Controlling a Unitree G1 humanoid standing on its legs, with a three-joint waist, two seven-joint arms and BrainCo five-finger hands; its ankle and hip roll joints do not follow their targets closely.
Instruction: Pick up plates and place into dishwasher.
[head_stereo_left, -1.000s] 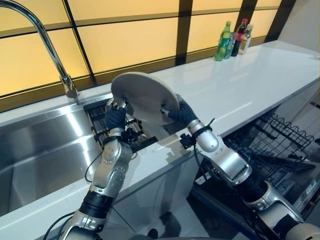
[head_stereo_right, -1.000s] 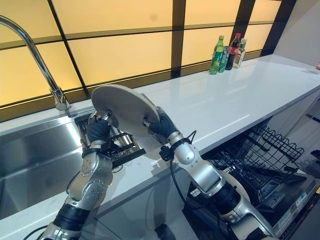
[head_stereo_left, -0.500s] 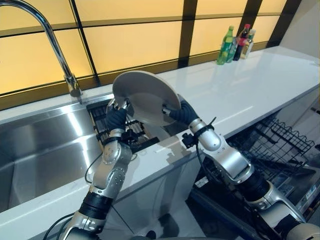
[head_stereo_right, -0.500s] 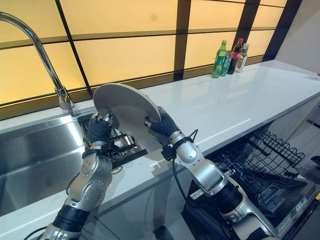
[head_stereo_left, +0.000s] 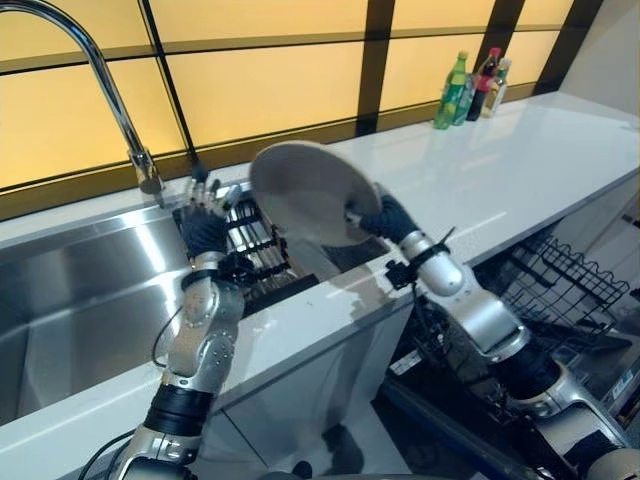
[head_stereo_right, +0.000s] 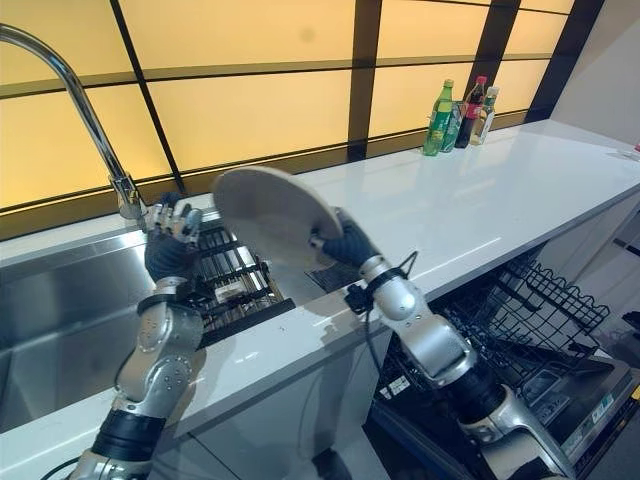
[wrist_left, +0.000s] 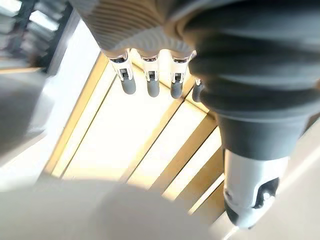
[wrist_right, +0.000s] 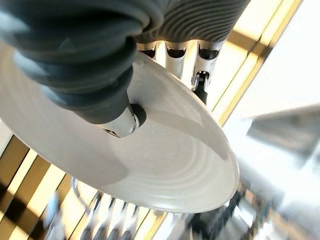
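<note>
While my right hand (head_stereo_left: 385, 218) pinches the plate (head_stereo_left: 312, 190) by its rim, it hangs tilted above the counter's (head_stereo_left: 520, 170) front edge.
Stiff, smooth and breakable, I judge; thumb on its face, fingers behind. My left hand (head_stereo_left: 204, 225) is spread, empty, over the sink rack (head_stereo_left: 255, 255).

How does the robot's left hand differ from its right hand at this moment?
The left hand is open, fingers straight, holding nothing; the right hand is shut on the round grey plate. The left hand hovers over the black dish rack in the steel sink; the right is above the white counter. Both wear dark ribbed covers.
</note>
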